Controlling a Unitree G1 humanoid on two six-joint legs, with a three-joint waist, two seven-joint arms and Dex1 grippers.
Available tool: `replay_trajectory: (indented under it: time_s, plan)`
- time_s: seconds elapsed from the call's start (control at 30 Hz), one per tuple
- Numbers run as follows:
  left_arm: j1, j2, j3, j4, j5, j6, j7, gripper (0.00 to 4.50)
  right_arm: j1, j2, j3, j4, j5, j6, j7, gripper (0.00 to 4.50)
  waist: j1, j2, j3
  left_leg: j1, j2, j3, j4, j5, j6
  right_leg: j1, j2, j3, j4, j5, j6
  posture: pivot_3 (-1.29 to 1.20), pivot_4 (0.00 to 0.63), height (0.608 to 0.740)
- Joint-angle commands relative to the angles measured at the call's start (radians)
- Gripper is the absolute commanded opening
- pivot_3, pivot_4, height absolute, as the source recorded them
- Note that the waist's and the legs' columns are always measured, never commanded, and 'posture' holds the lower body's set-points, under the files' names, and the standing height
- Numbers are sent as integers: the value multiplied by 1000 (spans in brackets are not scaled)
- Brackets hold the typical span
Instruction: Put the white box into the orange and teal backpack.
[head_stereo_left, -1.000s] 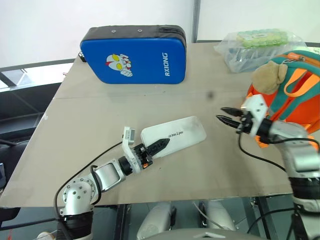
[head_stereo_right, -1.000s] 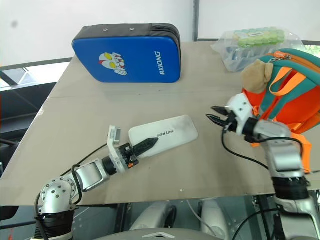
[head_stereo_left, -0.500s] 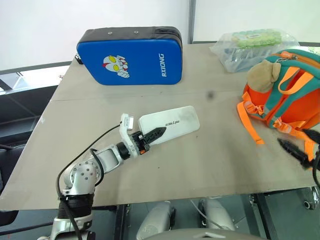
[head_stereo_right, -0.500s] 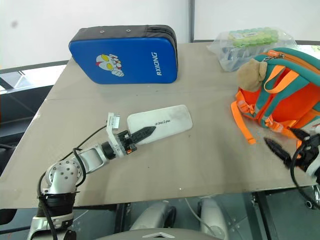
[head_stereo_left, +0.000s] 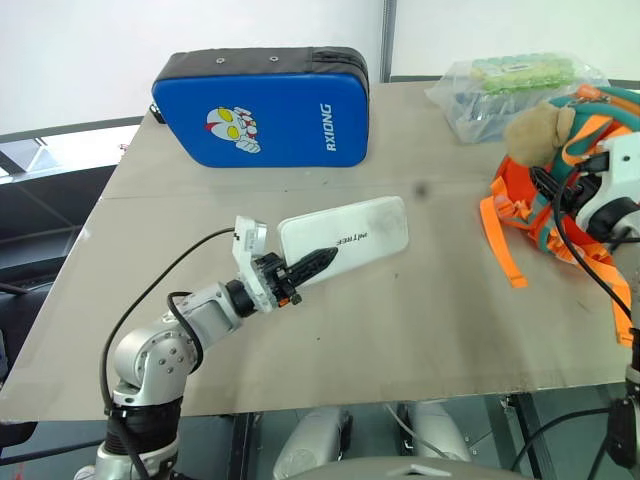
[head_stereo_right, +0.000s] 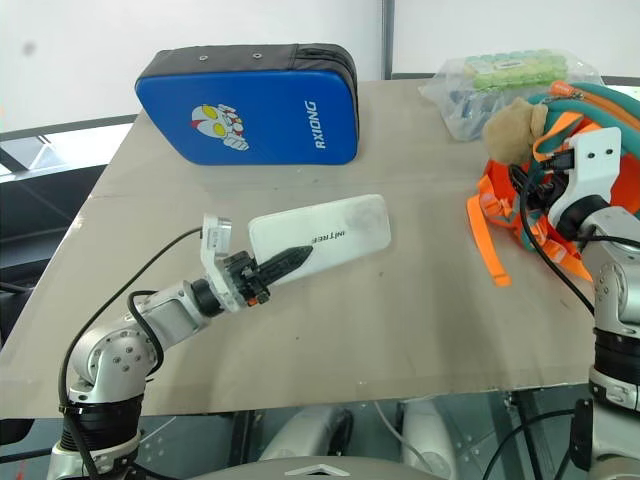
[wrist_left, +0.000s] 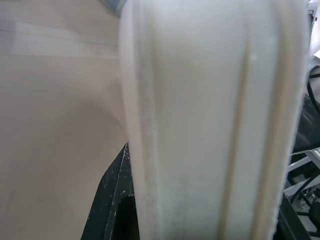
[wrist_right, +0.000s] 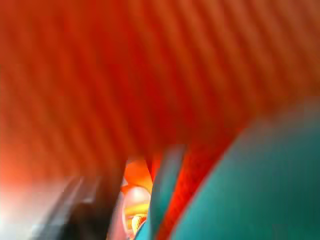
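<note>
The white box (head_stereo_left: 350, 232), flat and long with small dark lettering, is held at its near end by my left gripper (head_stereo_left: 312, 264), which is shut on it. The box is tilted, its far end raised slightly off the table. In the left wrist view the white box (wrist_left: 210, 115) runs between the black fingers (wrist_left: 111, 200). The orange and teal backpack (head_stereo_left: 508, 190) lies at the right edge of the table, a tan plush toy (head_stereo_left: 535, 130) on top. My right gripper (head_stereo_left: 560, 190) is pressed against the backpack's side; its wrist view shows blurred orange and teal fabric (wrist_right: 165, 75) very close.
A large blue padded case (head_stereo_left: 265, 110) with cartoon print stands at the back of the tan table (head_stereo_left: 420, 320). A clear plastic bag (head_stereo_left: 510, 85) of green items lies at the back right, behind the backpack. Orange straps (head_stereo_left: 500, 245) trail onto the table.
My right arm swung up from the table's near right edge to the backpack's side. My left gripper has lifted and rolled the white box a little.
</note>
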Motion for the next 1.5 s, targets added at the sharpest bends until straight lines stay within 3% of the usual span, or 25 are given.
replay_trajectory:
  time_s: [0.03,0.1,0.13,0.37,0.57,0.67,0.8,1.0,1.1,1.33,1.5]
  plan:
    - [20,-25,54,-71,-31,-43,34,1137,-73,0,33,43,-7,-84,65,1173,-3,0,0,0,0,0,0,0,0,0,0,0,0,0,0,0,150,739]
    - [30,-38,68,-75,-31,-52,50,1137,-102,3,51,77,-4,-115,105,264,-4,0,0,0,0,1,1,0,0,0,0,1,1,0,0,0,150,739]
    - [35,-49,82,-72,-33,-62,61,1137,-132,9,68,100,2,-140,143,65,-3,0,0,1,0,1,1,0,0,0,0,1,1,0,0,0,150,739]
    - [-19,-132,185,-8,29,-200,187,1137,-369,107,165,248,78,-301,451,65,-25,0,1,0,1,0,2,0,0,0,1,0,2,0,0,0,150,739]
    - [-53,-126,275,-13,20,-255,249,1137,-442,142,217,181,247,-177,726,65,-29,-1,2,-5,1,0,2,0,0,-5,1,0,1,0,0,0,150,739]
    - [-29,-80,300,-44,26,-276,207,1137,-401,113,252,99,296,-103,811,65,-28,-1,2,-11,1,-2,4,0,0,-9,0,-4,0,0,0,0,150,739]
    - [27,20,328,-110,-13,-256,117,1137,-352,80,323,120,195,-164,851,65,-26,-2,2,-17,-1,-7,7,0,0,-11,-3,-13,-1,0,0,0,150,739]
    - [111,173,424,-181,-200,-186,22,1137,-326,70,368,165,131,-196,871,65,-25,-1,3,-15,-1,-7,7,0,0,-11,-3,-12,2,1,-1,0,150,739]
    - [128,252,457,-182,-226,-166,-32,1137,-313,51,369,157,149,-183,920,65,-26,-2,3,-14,-1,-7,6,0,0,-10,-3,-12,3,1,-1,0,150,739]
    - [4,374,323,-125,-60,-217,-165,1137,-282,-10,329,112,260,-101,1041,65,-20,-1,3,-15,-1,-7,6,0,0,-10,-3,-13,1,1,-1,0,150,739]
    - [-69,438,221,-45,68,-281,-336,1137,-260,-36,296,83,310,-63,1051,65,-23,-1,3,-15,-1,-7,5,0,0,-10,-3,-13,1,1,-1,0,150,739]
